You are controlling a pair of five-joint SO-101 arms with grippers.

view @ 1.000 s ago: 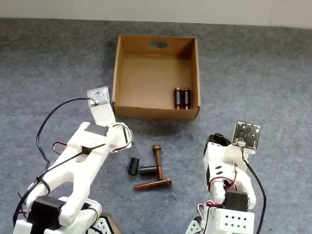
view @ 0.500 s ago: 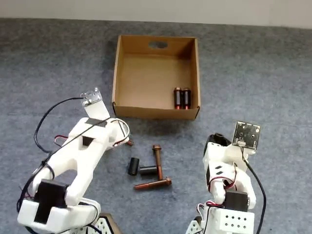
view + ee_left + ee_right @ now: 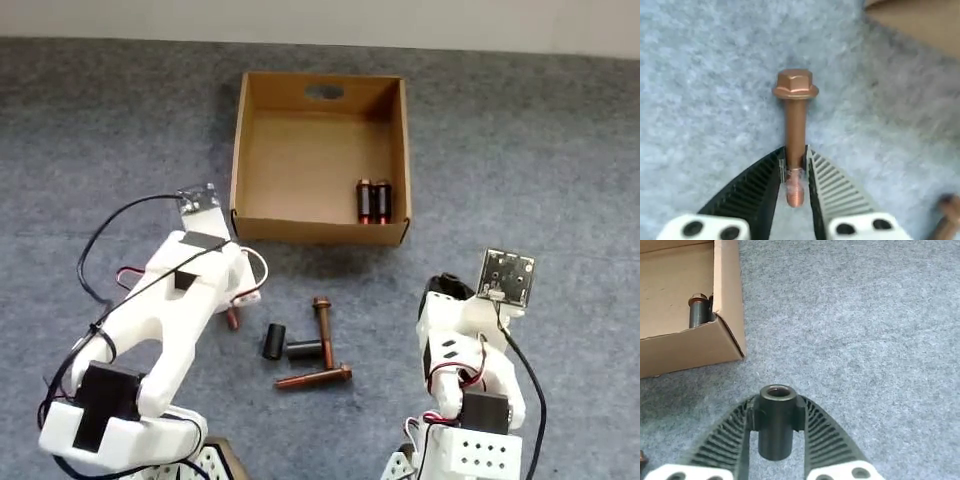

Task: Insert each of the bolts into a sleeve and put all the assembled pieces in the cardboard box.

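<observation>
My left gripper is clenched on one copper bolt. I pinch the shank close to its threaded tip, so the tip pokes back between my fingers and the six-sided head juts out ahead of them over the grey carpet. My right gripper is closed around one black sleeve, squeezed from both sides near its open end, with the bore facing my wrist camera. Between my two arms four loose parts lie on the carpet: two bolts and two sleeves. The lone sleeve lies by itself, nearest my left arm. The second sleeve lies right against the shank of the lengthwise bolt, whose head points toward the box; I cannot tell whether sleeve and shank touch. The crosswise bolt lies just on the near side of them, close to my bases, with its head toward my right arm. Past these parts stands one cardboard box, open on top. In its near corner on my right side are two assembled pieces, each a bolt inside a sleeve, lying side by side against each other. Counting what I hold, I see five bolts and five sleeves. The bolt in my left fingers sits well apart from the sleeve in my right, with the loose parts between them.
</observation>
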